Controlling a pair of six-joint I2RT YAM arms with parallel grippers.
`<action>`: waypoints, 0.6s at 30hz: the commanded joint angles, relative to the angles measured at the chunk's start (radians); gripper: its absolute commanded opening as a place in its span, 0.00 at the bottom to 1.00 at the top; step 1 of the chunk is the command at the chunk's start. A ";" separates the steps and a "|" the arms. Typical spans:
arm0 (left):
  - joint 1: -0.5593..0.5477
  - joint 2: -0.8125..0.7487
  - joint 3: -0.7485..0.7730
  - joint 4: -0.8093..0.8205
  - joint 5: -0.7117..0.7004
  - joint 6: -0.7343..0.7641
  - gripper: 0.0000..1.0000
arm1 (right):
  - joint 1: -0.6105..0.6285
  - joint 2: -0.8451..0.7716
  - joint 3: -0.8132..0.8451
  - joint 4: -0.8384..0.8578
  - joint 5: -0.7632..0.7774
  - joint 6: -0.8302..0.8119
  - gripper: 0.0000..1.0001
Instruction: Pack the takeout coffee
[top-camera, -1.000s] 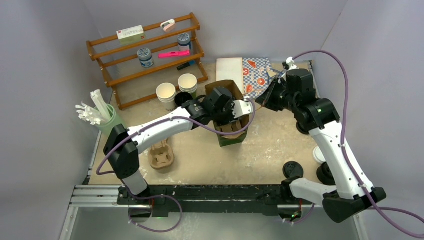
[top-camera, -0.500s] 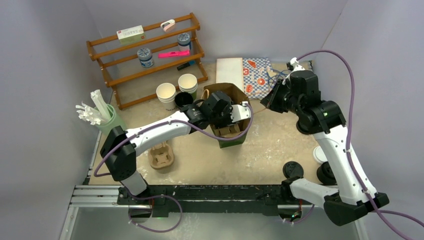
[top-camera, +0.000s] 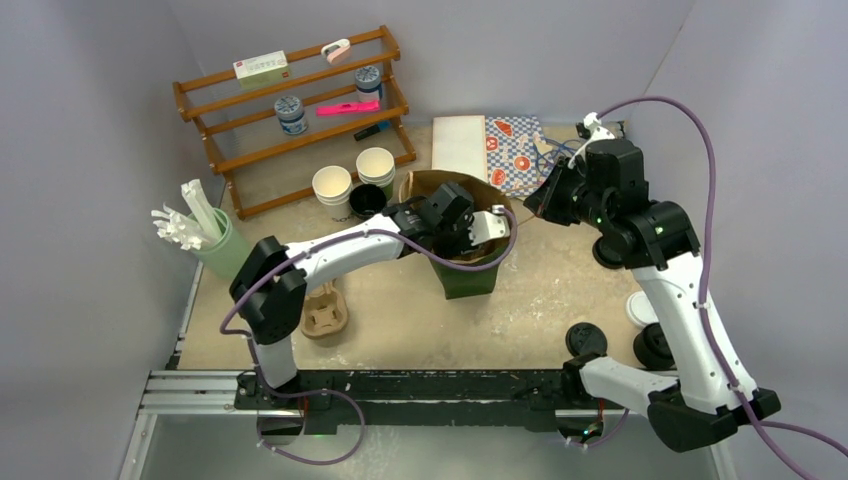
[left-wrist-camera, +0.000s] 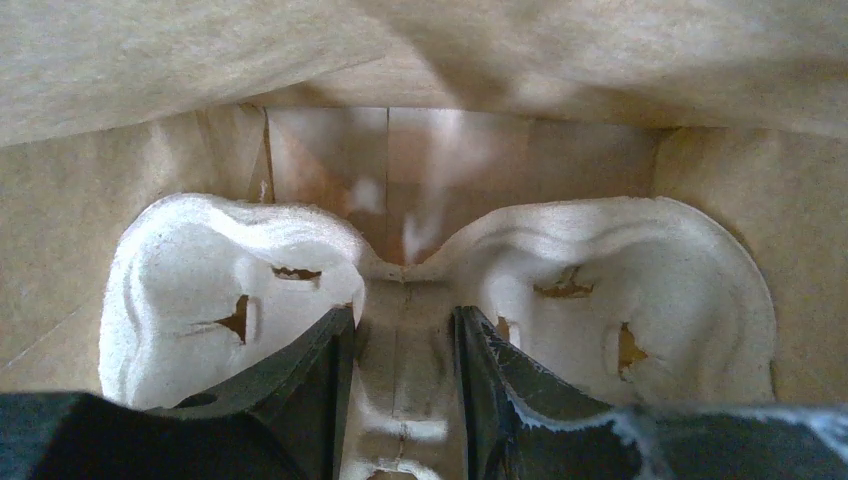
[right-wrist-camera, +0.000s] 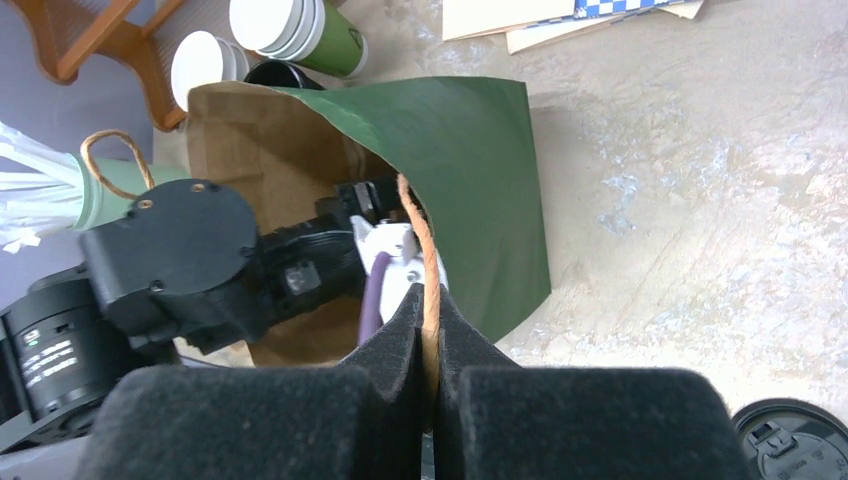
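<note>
Inside green bag (right-wrist-camera: 470, 170), left pincer (left-wrist-camera: 405, 322) pinches pulp carrier (left-wrist-camera: 620, 290); right pincer (right-wrist-camera: 428, 312) pinches twine handle (right-wrist-camera: 415, 225).

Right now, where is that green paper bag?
In the top view the green paper bag stands mid-table, right of the stacked cups; the left gripper holds a pulp cup carrier inside it and the right gripper pinches its twine handle.

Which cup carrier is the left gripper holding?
The carrier inside the bag, its middle ridge between the left gripper's fingers; the second carrier lies loose on the table.
</note>
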 joint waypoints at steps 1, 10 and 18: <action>0.012 0.041 0.040 -0.083 0.030 -0.018 0.28 | 0.003 -0.004 0.058 0.018 0.011 -0.006 0.00; 0.011 0.138 0.094 -0.126 0.077 -0.030 0.28 | 0.002 -0.014 0.012 0.061 0.012 0.028 0.00; 0.005 0.270 0.190 -0.214 0.181 -0.065 0.31 | 0.002 -0.047 -0.100 0.125 0.056 0.076 0.00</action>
